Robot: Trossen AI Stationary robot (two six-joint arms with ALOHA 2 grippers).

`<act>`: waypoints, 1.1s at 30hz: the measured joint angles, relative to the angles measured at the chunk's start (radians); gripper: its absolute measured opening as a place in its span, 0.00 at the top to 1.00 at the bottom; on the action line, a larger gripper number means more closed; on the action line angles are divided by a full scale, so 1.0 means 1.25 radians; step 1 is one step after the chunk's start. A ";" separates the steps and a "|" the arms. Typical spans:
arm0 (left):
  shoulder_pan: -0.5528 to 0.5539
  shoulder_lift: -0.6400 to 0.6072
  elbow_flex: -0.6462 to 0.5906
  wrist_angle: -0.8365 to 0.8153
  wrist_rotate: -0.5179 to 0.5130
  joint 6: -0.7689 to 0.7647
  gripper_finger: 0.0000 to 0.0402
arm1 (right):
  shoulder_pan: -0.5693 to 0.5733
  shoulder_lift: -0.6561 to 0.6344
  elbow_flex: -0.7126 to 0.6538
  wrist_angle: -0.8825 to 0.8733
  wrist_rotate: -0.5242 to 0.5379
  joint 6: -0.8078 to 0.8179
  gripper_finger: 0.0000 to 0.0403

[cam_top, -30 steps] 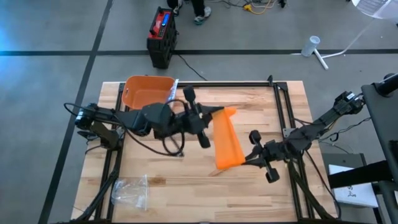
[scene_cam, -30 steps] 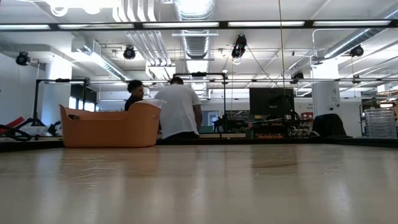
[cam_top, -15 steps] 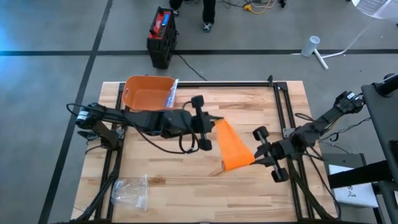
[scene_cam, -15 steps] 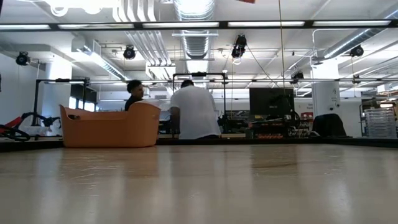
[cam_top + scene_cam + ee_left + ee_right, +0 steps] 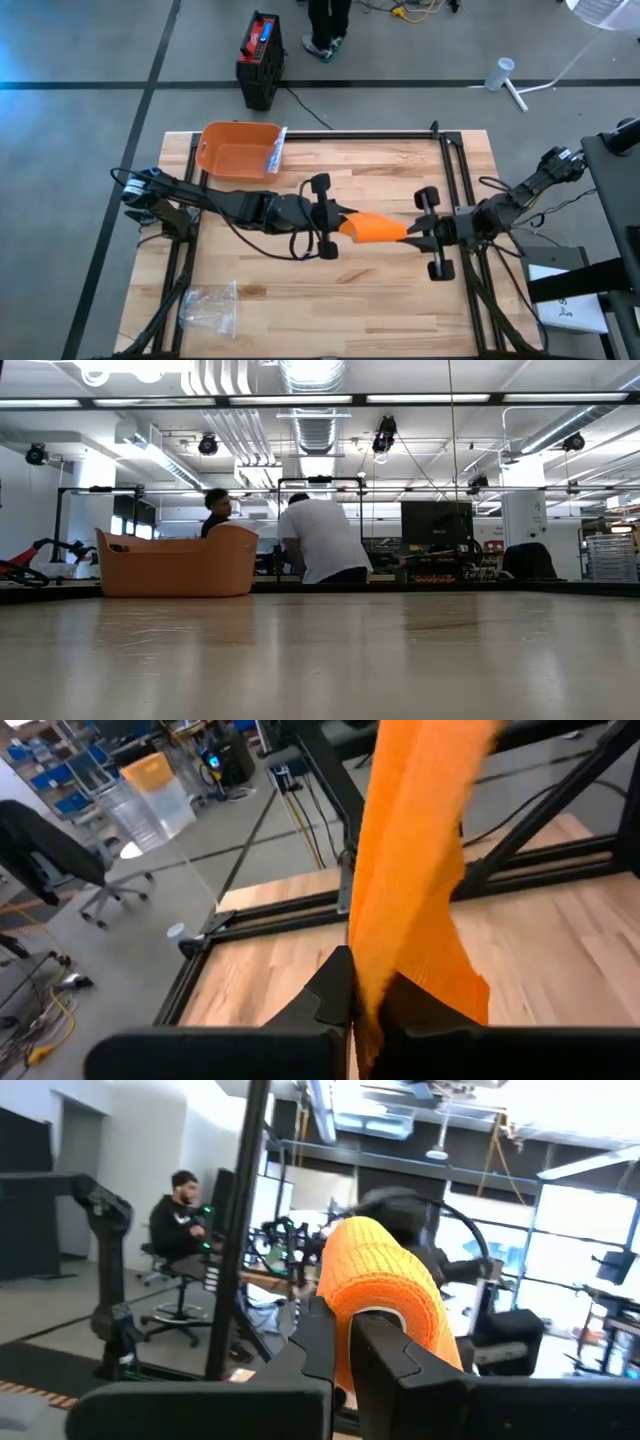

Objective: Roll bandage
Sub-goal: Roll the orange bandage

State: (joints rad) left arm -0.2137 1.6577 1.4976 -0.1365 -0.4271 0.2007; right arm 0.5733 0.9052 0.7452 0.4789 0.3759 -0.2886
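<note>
With the orange bandage [image 5: 372, 229] held above the tabletop [image 5: 400, 290] between the left pincer [image 5: 333, 226] and right pincer [image 5: 418, 232] (both clamped on its ends), keep it taut while rolling.

One orange bandage [image 5: 372, 228] is stretched between two tools, the left tool [image 5: 340, 219] and the right tool [image 5: 410, 236], one at each end. One orange tub [image 5: 236, 149] stands at the table's [image 5: 270, 290] far left corner, and one clear plastic bag [image 5: 211, 308] lies near its near left corner. Two people [image 5: 318, 540] show in the room beyond the table.
</note>
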 joint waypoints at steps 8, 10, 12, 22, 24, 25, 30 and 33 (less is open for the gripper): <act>-0.006 -0.002 0.019 -0.005 0.000 0.027 0.92 | -0.005 0.008 0.000 -0.008 0.058 -0.013 0.98; -0.006 -0.002 0.019 -0.014 -0.001 0.046 0.88 | -0.005 0.007 0.000 -0.022 0.062 -0.016 0.98; -0.006 -0.004 0.019 -0.023 -0.007 0.061 0.83 | -0.005 0.006 0.000 -0.031 0.063 -0.016 0.98; -0.026 -0.073 0.019 -0.089 -0.009 0.116 0.57 | -0.006 -0.032 0.000 -0.122 0.095 -0.024 0.98; -0.032 -0.092 0.019 -0.098 -0.007 0.116 0.53 | -0.005 -0.042 0.000 -0.137 0.093 -0.015 0.98; -0.034 -0.100 0.019 -0.098 -0.007 0.111 0.51 | -0.005 -0.047 0.000 -0.143 0.092 -0.013 0.98; -0.034 -0.109 0.020 -0.051 0.000 0.065 0.45 | -0.006 -0.053 0.000 -0.182 0.062 -0.020 0.98; -0.034 -0.099 0.020 -0.025 0.001 0.059 0.43 | -0.006 -0.047 0.000 -0.182 0.022 -0.050 0.98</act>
State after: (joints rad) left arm -0.2565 1.5334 1.5223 -0.1684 -0.4252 0.2749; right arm 0.5659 0.8464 0.7448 0.2513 0.4031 -0.3505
